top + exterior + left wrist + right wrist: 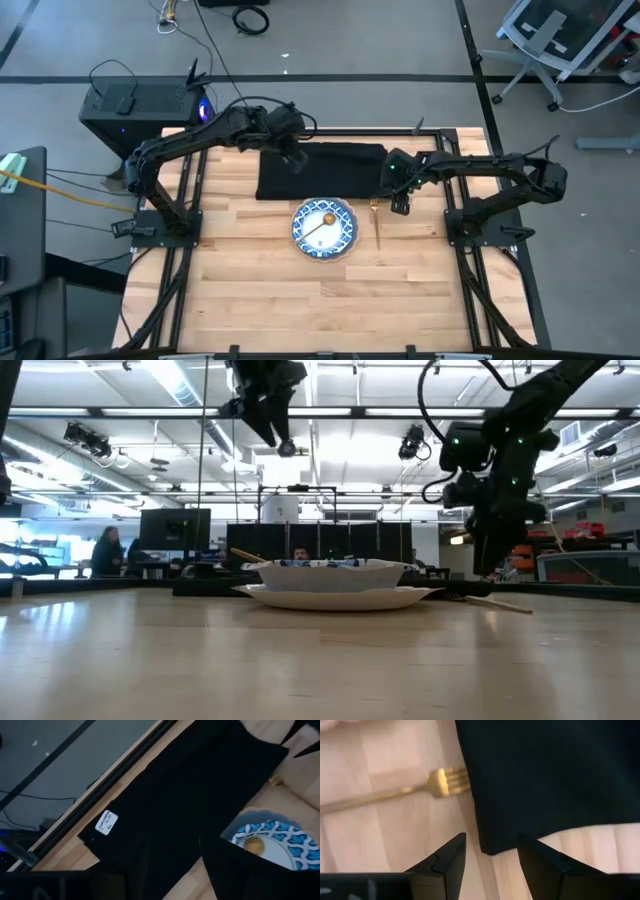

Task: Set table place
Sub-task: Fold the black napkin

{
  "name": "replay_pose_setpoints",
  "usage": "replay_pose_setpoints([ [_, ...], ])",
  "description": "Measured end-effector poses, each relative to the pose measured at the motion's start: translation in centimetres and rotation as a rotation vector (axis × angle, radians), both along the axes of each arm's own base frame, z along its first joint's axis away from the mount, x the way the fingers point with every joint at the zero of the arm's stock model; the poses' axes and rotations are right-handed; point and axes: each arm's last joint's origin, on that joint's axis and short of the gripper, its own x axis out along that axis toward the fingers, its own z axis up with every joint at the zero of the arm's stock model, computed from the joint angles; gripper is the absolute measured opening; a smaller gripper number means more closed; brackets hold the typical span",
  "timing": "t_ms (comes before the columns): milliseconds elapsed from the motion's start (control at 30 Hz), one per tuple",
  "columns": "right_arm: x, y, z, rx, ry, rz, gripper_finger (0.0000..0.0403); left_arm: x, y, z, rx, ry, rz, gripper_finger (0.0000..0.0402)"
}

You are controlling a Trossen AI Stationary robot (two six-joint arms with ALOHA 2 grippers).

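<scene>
The black napkin (320, 172) lies flat at the table's far middle, its white label (106, 821) up. The blue-grey plate (323, 250) sits near of it, with the patterned dish (340, 232) on it and the gold spoon (322, 224) in the dish. The gold fork (378, 230) lies on the wood right of the plate. My left gripper (293, 160) is open, high above the napkin's left part. My right gripper (492, 857) is open and low, its fingers on either side of the napkin's near right corner (490, 845), beside the fork's tines (451, 781).
Bare wood (330, 300) spreads across the table's near half. Black rails (190, 250) edge the table. A black box (135, 105) stands on the floor beyond the far left corner. People and desks show in the room behind.
</scene>
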Motion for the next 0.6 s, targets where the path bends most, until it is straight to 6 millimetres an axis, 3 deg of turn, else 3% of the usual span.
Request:
replay_pose_setpoints([
  [600, -0.1, -0.2, -3.6, -0.024, 0.057, 0.029, 0.0170, 0.4, -1.4, 0.4, -0.007, -0.023, -0.023, 0.0177],
])
